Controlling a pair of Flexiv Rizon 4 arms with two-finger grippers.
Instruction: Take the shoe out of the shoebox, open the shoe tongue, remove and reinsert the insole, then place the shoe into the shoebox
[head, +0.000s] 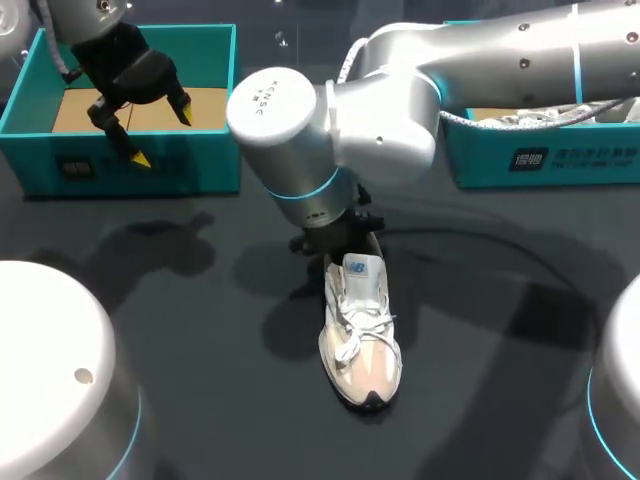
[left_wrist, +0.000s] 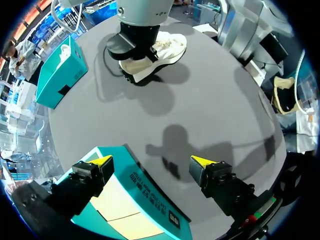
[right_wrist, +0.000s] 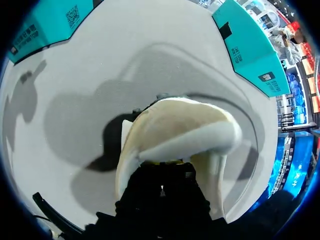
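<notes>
While the white shoe (head: 360, 330) stands sole-down on the dark table (head: 180, 300), laces up and nothing else touching its toe end, the right gripper (head: 335, 240) is down at its heel end, with the right arm's large grey wrist directly above it. From the right wrist view the shoe's pale heel and collar lie right in front of that gripper's black body, which hides the rest, so though the gripper is shut I cannot tell whether it has hold of the shoe. Well away from the shoe, beyond its heel and off to my left, sits an open teal shoebox (head: 180, 165) with a bare cardboard floor. The left gripper (head: 163, 135) hangs above that box's shoe-side wall, spread wide with nothing between its yellow tips. A second teal box (head: 560, 160) stands beyond the shoe's heel on my right, also well apart from the shoe, with something white showing inside it under the right arm.
</notes>
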